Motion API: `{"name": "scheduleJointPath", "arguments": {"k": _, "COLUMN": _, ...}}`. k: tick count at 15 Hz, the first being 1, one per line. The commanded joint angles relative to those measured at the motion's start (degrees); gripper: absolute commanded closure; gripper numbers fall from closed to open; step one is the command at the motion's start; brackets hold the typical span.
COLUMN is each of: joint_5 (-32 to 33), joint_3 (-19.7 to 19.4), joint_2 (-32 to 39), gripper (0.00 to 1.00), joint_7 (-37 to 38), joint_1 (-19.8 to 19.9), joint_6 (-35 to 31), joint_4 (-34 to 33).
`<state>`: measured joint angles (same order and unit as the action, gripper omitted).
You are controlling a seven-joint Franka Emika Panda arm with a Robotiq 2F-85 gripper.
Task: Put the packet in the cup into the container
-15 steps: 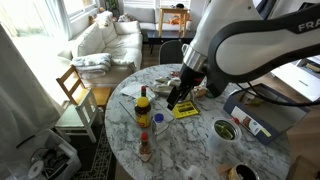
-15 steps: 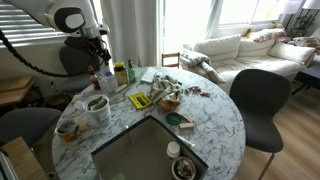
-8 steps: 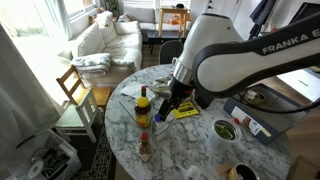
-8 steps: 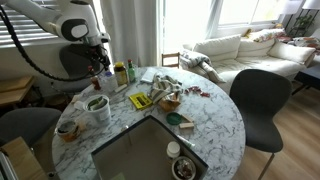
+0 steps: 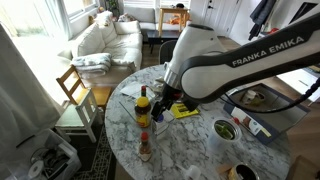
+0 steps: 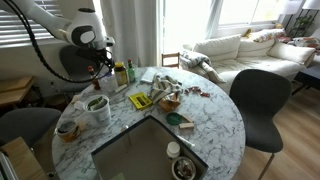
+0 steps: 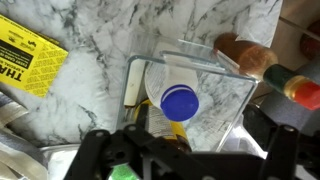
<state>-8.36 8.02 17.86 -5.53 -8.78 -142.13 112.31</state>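
Note:
The white cup (image 5: 223, 130) stands on the marble table, and the pale green packet (image 5: 222, 127) sticks out of its mouth. Cup (image 6: 97, 109) and packet (image 6: 96, 102) show in both exterior views. My gripper (image 5: 160, 109) hangs low by the bottles, well away from the cup. In the wrist view the gripper (image 7: 185, 148) is directly above the clear square container (image 7: 200, 63). A white bottle with a blue cap (image 7: 180, 101) lies inside the container. The jaws stand wide apart with nothing between them.
A flat yellow packet (image 5: 185, 111) lies beside the gripper. A yellow-labelled sauce bottle (image 5: 143, 105) and a small red bottle (image 5: 146, 148) stand close by. A cup with brown-orange contents (image 5: 240, 172) sits near the table edge. A square open box (image 6: 150, 150) fills the table's near part.
My gripper has moved a little by the bottles and dropped lower, ending over the clear container. The packet stays in the cup.

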Motion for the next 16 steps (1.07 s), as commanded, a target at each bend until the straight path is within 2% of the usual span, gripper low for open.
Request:
{"name": "scheduleJointPath", "arguments": {"k": 1, "joint_5": 1.3, "joint_3": 0.4, "joint_2": 3.0, "gripper": 0.08, "joint_7": 0.2, "joint_1": 0.3, "joint_6": -1.2, "joint_4": -2.1}}
{"name": "scheduleJointPath", "arguments": {"k": 4, "joint_5": 1.5, "joint_3": 0.4, "joint_2": 4.4, "gripper": 0.14, "joint_7": 0.5, "joint_1": 0.3, "joint_6": -2.7, "joint_4": -2.7}}
{"name": "scheduleJointPath", "arguments": {"k": 6, "joint_5": 2.0, "joint_3": 0.2, "joint_2": 4.9, "gripper": 0.23, "joint_7": 0.7, "joint_1": 0.2, "joint_6": -3.0, "joint_4": -2.8}}
{"name": "scheduleJointPath", "arguments": {"k": 7, "joint_5": 2.3, "joint_3": 0.0, "joint_2": 5.1, "gripper": 0.32, "joint_7": 0.9, "joint_1": 0.1, "joint_6": -2.9, "joint_4": -2.8}}
{"name": "scheduleJointPath", "arguments": {"k": 9, "joint_5": 2.9, "joint_3": -0.1, "joint_2": 5.5, "gripper": 0.37, "joint_7": 1.1, "joint_1": 0.1, "joint_6": -2.7, "joint_4": -3.1}}
{"name": "scheduleJointPath", "arguments": {"k": 10, "joint_5": 2.8, "joint_3": 0.0, "joint_2": 5.6, "gripper": 0.51, "joint_7": 0.9, "joint_1": 0.2, "joint_6": -2.6, "joint_4": -3.2}}
{"name": "scheduleJointPath", "arguments": {"k": 14, "joint_5": 2.2, "joint_3": 0.6, "joint_2": 5.5, "gripper": 0.8, "joint_7": 0.8, "joint_1": 0.3, "joint_6": -1.4, "joint_4": -3.8}}
{"name": "scheduleJointPath", "arguments": {"k": 16, "joint_5": 1.5, "joint_3": 1.3, "joint_2": 5.5, "gripper": 0.8, "joint_7": 0.4, "joint_1": 0.3, "joint_6": -1.0, "joint_4": -4.2}}
